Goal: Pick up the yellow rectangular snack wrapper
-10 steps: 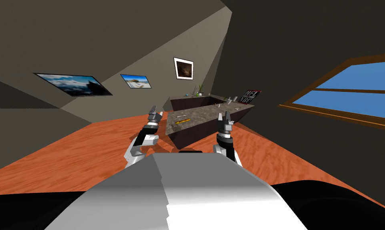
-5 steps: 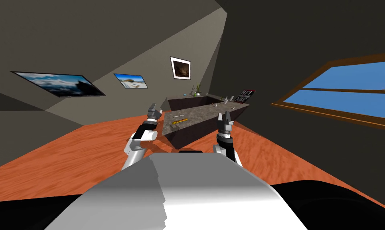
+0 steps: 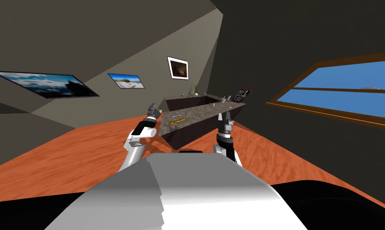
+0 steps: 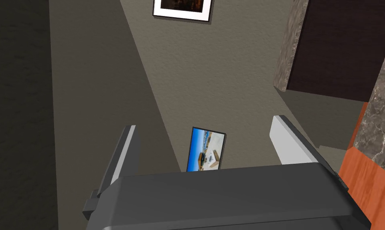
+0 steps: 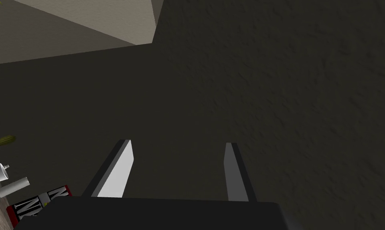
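The yellow wrapper (image 3: 173, 121) lies flat on the stone surface (image 3: 199, 113), just past the left claw (image 3: 152, 108), which gapes open like the right claw (image 3: 224, 117), so its thin fingers (image 4: 125, 151) may scrape the top and only push the wrapper away

Yellow wrapper (image 3: 173, 122) & nearby bits (image 3: 178, 116) on counter (image 3: 195, 114): too small for detail.

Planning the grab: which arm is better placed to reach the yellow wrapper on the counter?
Left: the left claw, open, is nearer the wrapper on the counter; the right claw is farther off.
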You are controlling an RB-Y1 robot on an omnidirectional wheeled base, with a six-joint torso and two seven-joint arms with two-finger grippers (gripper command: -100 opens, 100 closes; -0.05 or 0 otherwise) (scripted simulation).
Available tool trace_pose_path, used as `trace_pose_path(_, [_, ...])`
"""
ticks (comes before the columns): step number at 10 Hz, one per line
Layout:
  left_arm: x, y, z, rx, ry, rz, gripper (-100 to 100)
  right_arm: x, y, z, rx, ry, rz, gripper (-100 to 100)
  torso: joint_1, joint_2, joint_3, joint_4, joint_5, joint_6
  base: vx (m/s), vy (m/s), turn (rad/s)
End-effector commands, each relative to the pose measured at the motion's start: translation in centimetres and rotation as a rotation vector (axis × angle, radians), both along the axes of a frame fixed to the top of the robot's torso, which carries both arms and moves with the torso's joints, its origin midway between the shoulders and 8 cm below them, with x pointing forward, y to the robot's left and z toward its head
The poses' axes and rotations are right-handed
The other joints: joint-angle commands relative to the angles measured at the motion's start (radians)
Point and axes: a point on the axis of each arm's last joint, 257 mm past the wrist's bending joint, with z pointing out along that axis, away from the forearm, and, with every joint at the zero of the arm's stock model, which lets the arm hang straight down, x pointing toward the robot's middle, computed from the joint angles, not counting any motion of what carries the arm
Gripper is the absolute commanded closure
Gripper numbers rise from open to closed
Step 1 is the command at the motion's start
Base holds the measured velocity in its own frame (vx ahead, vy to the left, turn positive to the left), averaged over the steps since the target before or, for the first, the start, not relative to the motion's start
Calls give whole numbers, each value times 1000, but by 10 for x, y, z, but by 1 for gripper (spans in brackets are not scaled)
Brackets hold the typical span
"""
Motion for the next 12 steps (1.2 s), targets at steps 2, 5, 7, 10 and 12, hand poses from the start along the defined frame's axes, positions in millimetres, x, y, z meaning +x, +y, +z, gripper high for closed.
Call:
trace_pose_path(2, [5,5,-7,-23,42,7,-100,0,0,0,0,0,0,0,0,0,0,0,0,0,-8,-35,-29])
trace_pose_path(5, [15,16,-13,-61,89,19,-100,0,0,0,0,0,0,0,0,0,0,0,0,0,-2,-42,-57])
trace_pose_path(7, [24,27,-17,-99,126,31,-100,0,0,0,0,0,0,0,0,-1,0,0,0,0,-4,-47,-93])
trace_pose_path(10, [32,38,-28,-142,185,48,-100,0,0,0,0,0,0,0,1,-1,0,0,0,0,1,-33,-60])
trace_pose_path(12, [39,48,-32,-180,215,62,-100,0,0,0,0,0,0,0,2,0,0,0,0,-1,1,-31,-68])
